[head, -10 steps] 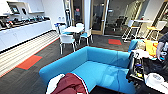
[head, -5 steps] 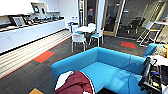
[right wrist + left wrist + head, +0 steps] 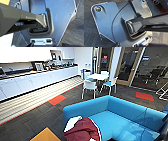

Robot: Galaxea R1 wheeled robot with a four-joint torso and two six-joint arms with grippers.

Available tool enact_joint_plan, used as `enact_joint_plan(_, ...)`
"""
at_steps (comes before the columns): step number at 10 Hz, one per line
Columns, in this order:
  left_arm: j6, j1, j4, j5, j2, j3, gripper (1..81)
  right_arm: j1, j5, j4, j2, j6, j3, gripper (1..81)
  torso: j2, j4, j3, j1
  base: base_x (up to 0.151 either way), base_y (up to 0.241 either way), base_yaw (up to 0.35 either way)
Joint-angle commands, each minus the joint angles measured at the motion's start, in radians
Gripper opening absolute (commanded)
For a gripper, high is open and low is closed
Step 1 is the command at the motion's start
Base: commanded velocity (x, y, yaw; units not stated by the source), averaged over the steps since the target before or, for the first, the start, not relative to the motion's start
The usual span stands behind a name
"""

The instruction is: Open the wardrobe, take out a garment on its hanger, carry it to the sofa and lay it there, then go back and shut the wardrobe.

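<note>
Lying on the near end of the sofa [image 3: 117, 114], the garment [image 3: 83, 130] is spreading its maroon body over the blue seat, with a white sleeve [image 3: 72, 122] draping toward the sofa's near arm and a striped edge running down its right side. You are looking at it from the head view, close to the lower edge. The sofa is bending in an L, its low back running behind the seat toward the right.

Beyond it, a small white table [image 3: 98, 76] is standing with white chairs [image 3: 90, 87] set around it, some with teal seats. A long white kitchen counter [image 3: 37, 78] is running along the left wall under white cabinets, carrying dark appliances. Red carpet tiles [image 3: 57, 99] are sitting in the grey floor, one near the striped strip and another by the glass doors [image 3: 125, 64] at the back. A yellow-orange surface [image 3: 46, 135] is showing at the lower left corner.

As for each tool, it is wide open and holding nothing.
</note>
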Motion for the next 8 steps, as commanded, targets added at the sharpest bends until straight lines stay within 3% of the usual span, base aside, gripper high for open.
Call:
enact_joint_plan(1, 0.006, -0.021, 0.012, 0.040, 0.001, -0.010, 81.1, 0.013, -0.056, -0.007, 0.007, -0.003, 0.004, 81.1, 0.000, 0.000, 0.000, 0.000, 0.000, 0.000, 0.345)
enact_joint_plan(8, 0.007, -0.021, 0.015, 0.061, 0.012, -0.010, 81.1, 0.013, -0.056, -0.005, 0.009, -0.003, 0.004, 81.1, 0.000, 0.000, 0.000, 0.000, 0.000, 0.000, 0.345)
